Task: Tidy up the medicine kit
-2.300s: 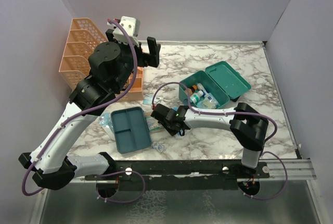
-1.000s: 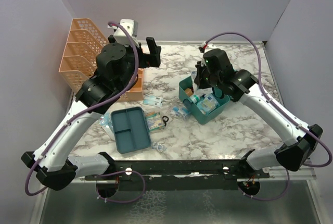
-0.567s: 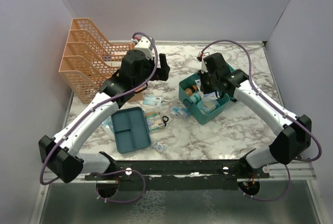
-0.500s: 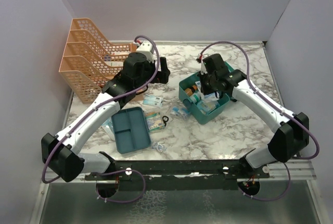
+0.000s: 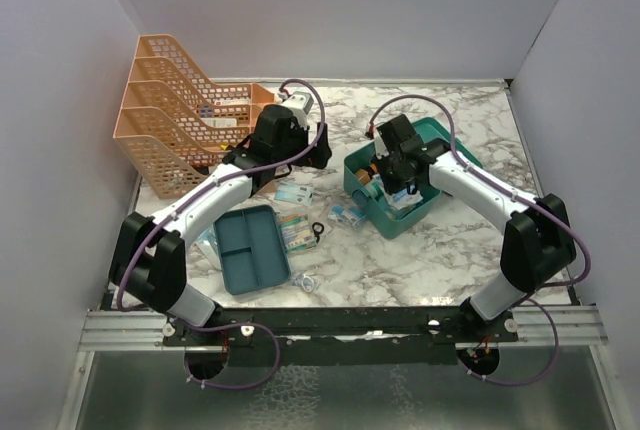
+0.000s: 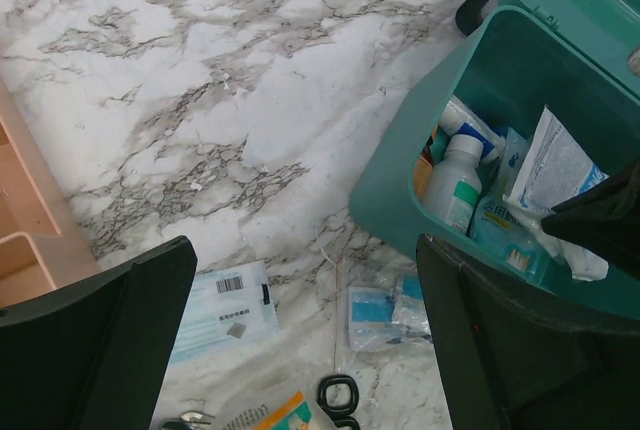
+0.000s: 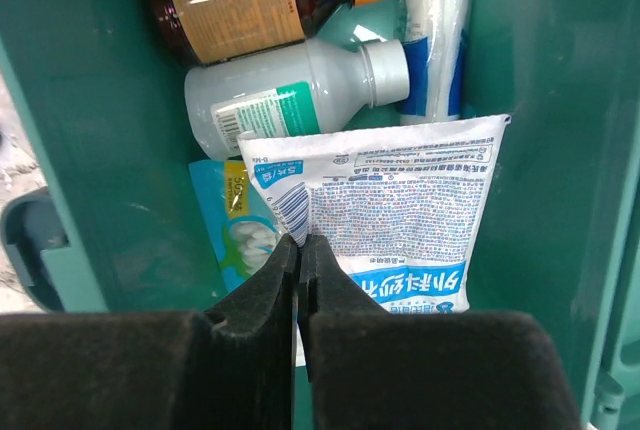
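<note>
Teal, rounded-corner, plastic medicine kit (image 5: 402, 222) standing lid-open on white marble tabletop (image 5: 450, 250): inside it, right gripper (image 7: 300, 245) pinches white printed plastic sachet (image 7: 390, 210); left of it, left gripper (image 6: 300, 250) hovers, jaws spread.

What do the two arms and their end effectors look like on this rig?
The left arm and the right arm match: white tubular links joined by bulky black joint housings, with a purple cable looping along each. The left end effector and the right end effector each have two flat, matte black fingers. No markings are legible.
</note>
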`<state>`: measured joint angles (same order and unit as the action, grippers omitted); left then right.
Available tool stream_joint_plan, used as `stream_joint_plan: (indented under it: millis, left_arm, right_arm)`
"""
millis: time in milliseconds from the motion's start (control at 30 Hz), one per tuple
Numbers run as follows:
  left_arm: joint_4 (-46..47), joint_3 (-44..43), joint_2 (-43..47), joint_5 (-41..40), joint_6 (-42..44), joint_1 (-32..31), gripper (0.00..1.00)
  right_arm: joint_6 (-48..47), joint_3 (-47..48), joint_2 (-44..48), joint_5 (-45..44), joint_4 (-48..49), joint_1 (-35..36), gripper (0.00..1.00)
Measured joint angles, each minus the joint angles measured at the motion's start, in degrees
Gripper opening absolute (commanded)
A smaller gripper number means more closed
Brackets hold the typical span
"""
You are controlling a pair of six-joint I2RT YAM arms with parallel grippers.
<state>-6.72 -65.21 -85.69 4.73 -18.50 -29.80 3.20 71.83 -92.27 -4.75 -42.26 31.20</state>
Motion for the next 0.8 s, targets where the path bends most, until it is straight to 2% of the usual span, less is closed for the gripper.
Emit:
stream_joint_plan:
  millis: [533, 667, 800]
  left_arm:
    - [4.8, -4.5, -4.9, 0.2, 3.1, 1.8, 0.95]
    - [4.8, -4.5, -5.2, 0.2, 3.2, 1.8, 0.95]
    - [4.8, -4.5, -5.4, 0.2, 3.2, 1.8, 0.96]
  right_arm:
    - [-5.4, -7.1, -1.4, 1.7, 3.3, 0.0, 0.04]
    - [-5.9, -8.0, -1.8, 1.7, 3.4, 0.0, 0.10]
    - [-5.8, -8.5, -1.9, 1.8, 3.3, 0.0, 0.21]
